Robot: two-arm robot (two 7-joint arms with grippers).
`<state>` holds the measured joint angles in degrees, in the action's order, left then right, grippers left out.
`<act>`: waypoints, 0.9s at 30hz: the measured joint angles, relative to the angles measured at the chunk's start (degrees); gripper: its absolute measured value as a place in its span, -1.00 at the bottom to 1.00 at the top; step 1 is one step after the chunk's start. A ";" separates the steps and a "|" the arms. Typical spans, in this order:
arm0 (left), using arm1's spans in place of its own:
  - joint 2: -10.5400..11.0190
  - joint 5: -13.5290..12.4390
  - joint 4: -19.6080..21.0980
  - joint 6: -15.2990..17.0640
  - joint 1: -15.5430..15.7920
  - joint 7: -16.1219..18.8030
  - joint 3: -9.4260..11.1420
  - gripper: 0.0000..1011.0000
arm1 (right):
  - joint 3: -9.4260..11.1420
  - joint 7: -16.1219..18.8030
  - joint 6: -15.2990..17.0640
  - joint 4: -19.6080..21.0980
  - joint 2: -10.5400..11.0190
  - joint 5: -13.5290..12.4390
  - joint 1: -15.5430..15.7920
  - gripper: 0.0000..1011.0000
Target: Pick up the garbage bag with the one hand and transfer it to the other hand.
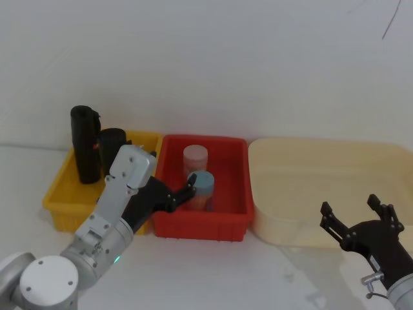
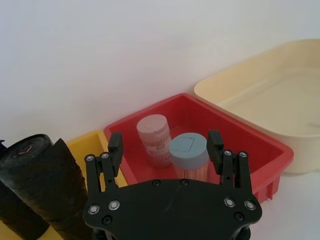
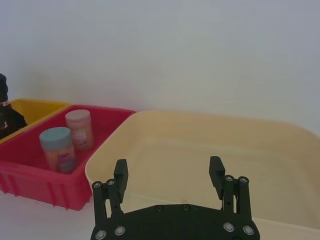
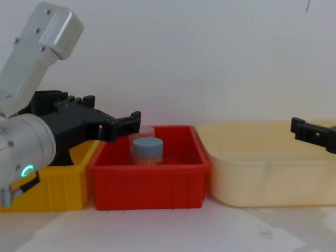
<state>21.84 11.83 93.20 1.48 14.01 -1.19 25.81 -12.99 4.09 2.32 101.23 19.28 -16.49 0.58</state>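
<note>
The garbage bag (image 1: 113, 143) is a thick black roll standing in the yellow bin (image 1: 59, 201), beside a taller, slimmer black roll (image 1: 84, 145). The left wrist view shows the garbage bag (image 2: 45, 175) close by, with a small red mark on its top. My left gripper (image 1: 185, 189) is open and hangs over the left front of the red bin (image 1: 200, 226), to the right of the bag and apart from it. Its fingers (image 2: 115, 142) frame two jars. My right gripper (image 1: 350, 205) is open above the front edge of the cream tub (image 1: 322, 168).
The red bin holds a pink-lidded jar (image 1: 195, 158) and a blue-lidded jar (image 1: 202, 187). The three bins stand in a row against a white wall. The wide cream tub (image 3: 200, 150) holds nothing. White table surface lies in front of the bins.
</note>
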 joint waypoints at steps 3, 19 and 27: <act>0.02 0.89 0.93 1.25 0.42 -0.87 -0.46 0.98 | -0.15 0.63 0.88 0.07 -0.01 -0.41 -0.49 0.98; 3.11 6.08 15.98 9.51 -4.70 -1.34 -7.31 0.98 | -2.72 6.49 9.11 2.74 -0.09 -3.76 -6.30 0.98; 5.09 9.80 23.08 11.50 -11.31 -0.69 -15.00 0.98 | -5.68 7.22 12.79 3.91 -1.36 -3.83 -9.06 0.98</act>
<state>26.92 21.63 116.28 12.98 2.70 -1.88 10.81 -18.68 11.31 15.10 105.14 17.91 -20.32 -8.48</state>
